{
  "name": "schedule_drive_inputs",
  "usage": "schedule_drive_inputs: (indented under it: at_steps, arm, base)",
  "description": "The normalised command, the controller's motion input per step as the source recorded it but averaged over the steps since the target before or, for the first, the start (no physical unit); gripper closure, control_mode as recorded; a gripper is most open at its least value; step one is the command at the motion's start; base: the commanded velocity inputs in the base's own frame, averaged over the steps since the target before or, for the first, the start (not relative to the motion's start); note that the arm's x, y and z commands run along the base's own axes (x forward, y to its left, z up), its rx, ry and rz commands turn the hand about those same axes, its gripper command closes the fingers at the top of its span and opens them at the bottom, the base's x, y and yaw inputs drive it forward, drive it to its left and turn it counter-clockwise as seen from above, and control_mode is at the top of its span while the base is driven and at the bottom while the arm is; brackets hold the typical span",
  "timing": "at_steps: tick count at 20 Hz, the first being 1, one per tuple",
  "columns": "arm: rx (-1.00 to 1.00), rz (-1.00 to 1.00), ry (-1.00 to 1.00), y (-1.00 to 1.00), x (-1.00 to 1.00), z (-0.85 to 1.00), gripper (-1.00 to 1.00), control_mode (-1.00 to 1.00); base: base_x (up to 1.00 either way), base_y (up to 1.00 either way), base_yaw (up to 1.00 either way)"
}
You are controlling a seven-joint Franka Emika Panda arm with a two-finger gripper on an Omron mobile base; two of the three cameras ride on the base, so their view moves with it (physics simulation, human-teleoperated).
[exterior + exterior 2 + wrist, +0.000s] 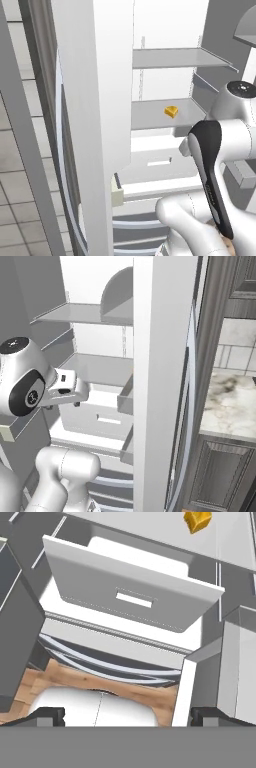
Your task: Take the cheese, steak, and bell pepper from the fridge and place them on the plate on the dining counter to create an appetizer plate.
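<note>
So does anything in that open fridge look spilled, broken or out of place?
Only the drawer stands out. The fridge is tidy, but its white drawer is partly open, and the cheese sits alone on a shelf, nothing spilled near it.

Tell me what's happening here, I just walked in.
A white robot arm is facing the open fridge. Its hand is open and empty, pointed down toward the white drawer below the shelves. The cheese sits untouched on the lowest shelf, so nothing has been picked up yet.
</note>
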Motion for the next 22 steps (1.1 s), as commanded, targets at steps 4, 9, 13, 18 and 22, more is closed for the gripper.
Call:
schedule_drive_inputs:
  at_steps: [4, 9, 13, 18, 22]
  arm:
    - [0.0, 0.0, 0.0, 0.0, 0.0, 0.0, -1.0, 1.0]
    - [0.0, -0.02, -0.01, -0.04, 0.04, -0.06, -1.0, -1.0]
    - [0.0, -0.07, -0.1, -0.23, 0.09, -0.11, -1.0, -1.0]
    - [0.0, -0.1, -0.07, -0.13, 0.26, -0.04, -1.0, -1.0]
    - [0.01, -0.1, 0.0, -0.03, 0.45, 0.0, -1.0, -1.0]
  base:
    - [0.17, 0.0, 0.0]
    - [0.0, 0.0, 0.0]
    - [0.0, 0.0, 0.0]
    - [0.0, 0.0, 0.0]
    - [0.0, 0.0, 0.0]
